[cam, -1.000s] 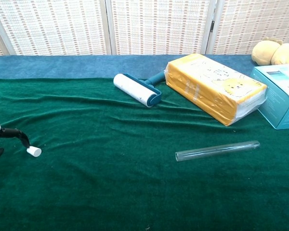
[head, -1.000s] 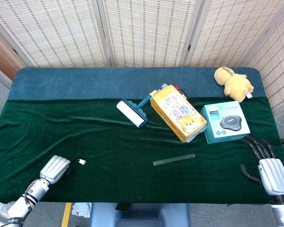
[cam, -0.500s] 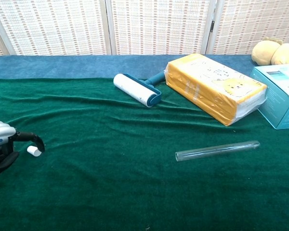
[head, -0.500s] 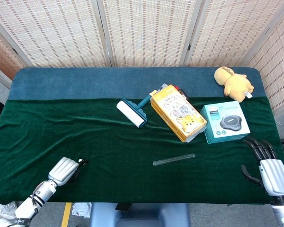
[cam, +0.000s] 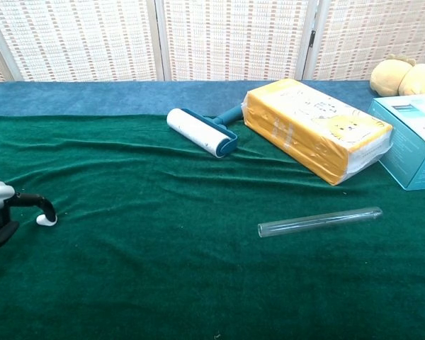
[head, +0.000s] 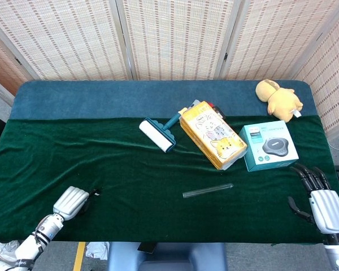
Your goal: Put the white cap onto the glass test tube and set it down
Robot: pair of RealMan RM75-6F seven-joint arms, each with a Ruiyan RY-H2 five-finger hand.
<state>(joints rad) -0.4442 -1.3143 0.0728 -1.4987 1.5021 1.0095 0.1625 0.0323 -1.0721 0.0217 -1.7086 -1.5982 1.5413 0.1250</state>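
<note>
White cap (cam: 42, 220) under hooked fingertip (cam: 48, 207) of left hand (head: 71, 201), lower left, grasp unclear; right hand (head: 322, 203) spread, empty; cap liable to roll off across cloth.

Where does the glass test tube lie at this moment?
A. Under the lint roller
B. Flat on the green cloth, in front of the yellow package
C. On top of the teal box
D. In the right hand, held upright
B: the glass test tube lies flat on the green cloth, nearer the camera than the yellow package, and neither hand touches it.
</note>
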